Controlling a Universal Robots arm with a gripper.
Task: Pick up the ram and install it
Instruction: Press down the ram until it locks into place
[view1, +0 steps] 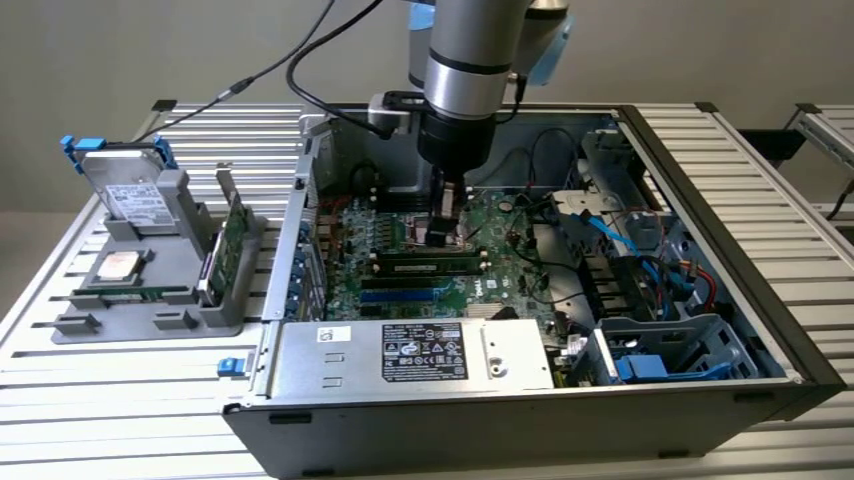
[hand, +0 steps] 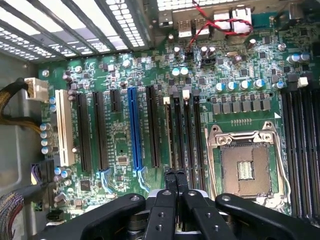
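Our gripper (hand: 175, 181) hangs tip-down inside the open computer case (view1: 755, 262), jaws pressed together with nothing between them. Directly under the tips runs the bank of narrow black memory slots (hand: 186, 131) on the motherboard (hand: 120, 150). To one side of the jaws is the empty processor socket (hand: 245, 167); to the other, a blue expansion slot (hand: 132, 127).

In the exterior view the ram (view1: 424, 266) lies along a slot just beside the jaws, on the side toward the power supply (view1: 414, 355), level with the board. We judge it seated or nearly so. To do this step well, we would press straight down along the stick's top edge, keep the closed tips centred on it, and make sure both end latches catch; a tilted push could jam one end.

Beyond the jaws, the case also holds the drive cage (view1: 667, 350) and loose cables (view1: 601, 225). Well apart from the jaws, outside the case, the grey tray (view1: 147, 325) carries a hard drive (view1: 131, 195), a silver processor (view1: 118, 265) and an upright expansion card (view1: 236, 240).
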